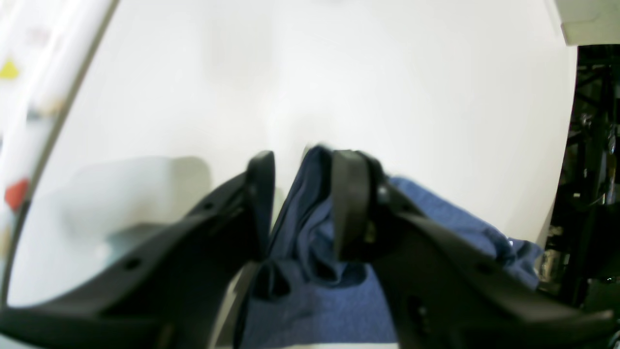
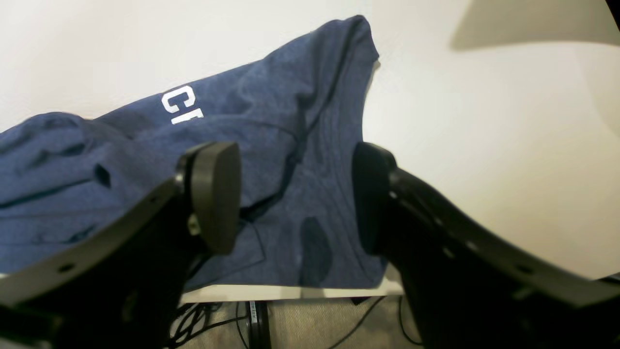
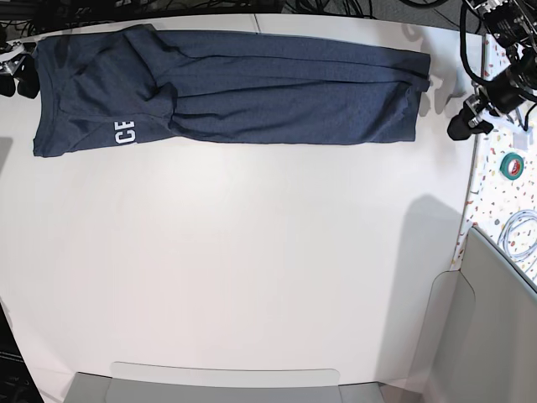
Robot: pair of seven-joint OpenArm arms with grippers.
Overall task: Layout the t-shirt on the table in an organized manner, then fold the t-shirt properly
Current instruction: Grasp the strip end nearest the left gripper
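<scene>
Lying along the far edge of the bench (image 3: 252,252), the navy shirt (image 3: 235,88) is folded into a long creased band, white letters showing near one end. Both the left tool (image 1: 302,203) and right tool (image 2: 295,198) gape over it, gripping nothing.

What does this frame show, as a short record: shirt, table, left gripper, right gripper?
shirt: t-shirt stretched in a long folded band along one table edge, white lettering partly showing
table: table, off-white
left gripper: left gripper open, nothing between the jaws
right gripper: right gripper open above the shirt's end, not gripping
</scene>
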